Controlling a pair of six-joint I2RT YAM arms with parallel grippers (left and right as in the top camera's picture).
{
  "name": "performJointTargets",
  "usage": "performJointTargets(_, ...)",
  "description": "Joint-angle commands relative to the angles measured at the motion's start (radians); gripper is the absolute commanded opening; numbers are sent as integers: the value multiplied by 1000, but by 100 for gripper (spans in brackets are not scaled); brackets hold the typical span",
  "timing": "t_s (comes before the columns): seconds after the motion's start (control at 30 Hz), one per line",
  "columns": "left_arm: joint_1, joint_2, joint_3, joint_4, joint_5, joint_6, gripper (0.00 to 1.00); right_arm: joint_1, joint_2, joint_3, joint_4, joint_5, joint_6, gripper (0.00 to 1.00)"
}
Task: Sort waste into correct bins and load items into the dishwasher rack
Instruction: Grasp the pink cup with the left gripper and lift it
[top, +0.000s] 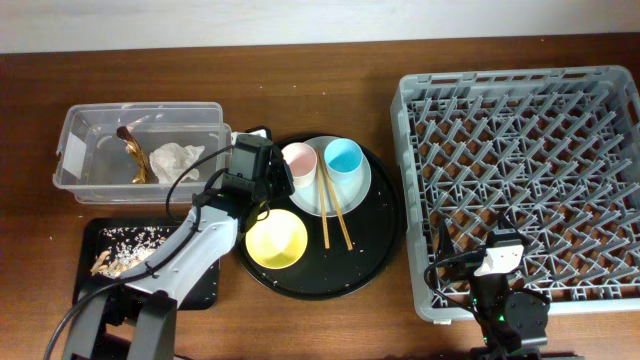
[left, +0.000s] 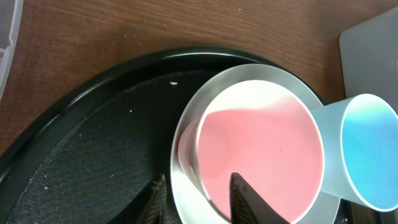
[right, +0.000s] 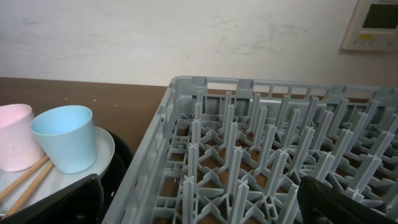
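Observation:
My left gripper (top: 275, 178) (left: 196, 200) hangs over the small pink cup (top: 298, 162) (left: 261, 149). One finger is inside the cup and the other outside its wall, with gaps still showing, and it is closing. The pink cup and the blue cup (top: 343, 160) (left: 367, 149) (right: 62, 137) stand on the pale plate (top: 358, 188). The chopsticks (top: 335, 212) lean off that plate, and the yellow bowl (top: 276, 240) sits in front of it. My right gripper (top: 497, 252) (right: 199, 210) is wide open over the near-left corner of the grey dishwasher rack (top: 520, 120) (right: 261, 155), holding nothing.
The dishes rest on a large round black tray (top: 383, 250). The clear tub (top: 72, 150) at far left holds a white tissue (top: 175, 158) and a gold-brown wrapper (top: 135, 155). The shallow black rectangular tray (top: 92, 232) holds beige scraps (top: 125, 250).

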Motion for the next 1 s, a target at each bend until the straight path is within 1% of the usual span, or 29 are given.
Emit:
performJointTargets(0.0,0,25,10,-7,-7,10,29,-3,-6,-6,-3,-2,4,98)
performJointTargets(0.13,1,56,10,-9,-7,10,27,-3,-6,-6,-3,-2,4,98)
performJointTargets(0.2,1,56,10,-1,-7,9,20,-3,-6,-6,-3,-2,4,98)
performJointTargets(0.3,2,52,10,2,-8,10,6,-3,-6,-6,-3,-2,4,98)
performJointTargets(0.37,2,34,10,-1,-7,10,0,-3,-6,-6,-3,-2,4,98)
performJointTargets(0.5,2,-48,10,-12,-7,10,1,-3,-6,-6,-3,-2,4,98)
performJointTargets(0.6,2,-185,10,-85,5,10,0,-3,-6,-6,-3,-2,4,98)
performJointTargets(0.67,16,-271,10,-104,56,10,0,-3,-6,-6,-3,-2,4,98)
performJointTargets(0.7,35,-316,10,-106,153,9,0,-3,-6,-6,-3,-2,4,98)
performJointTargets(0.77,132,-418,16,-91,532,-1,0,-4,-6,-6,2,7,3,98)
performJointTargets(0.83,217,-451,21,-51,806,-9,0,-3,-6,-6,21,39,3,98)
performJointTargets(0.9,328,-451,21,39,1094,-63,0,-4,-6,-6,3,43,4,98)
performJointTargets(0.97,411,-449,21,55,1257,-109,0,-3,-6,-6,5,16,10,98)
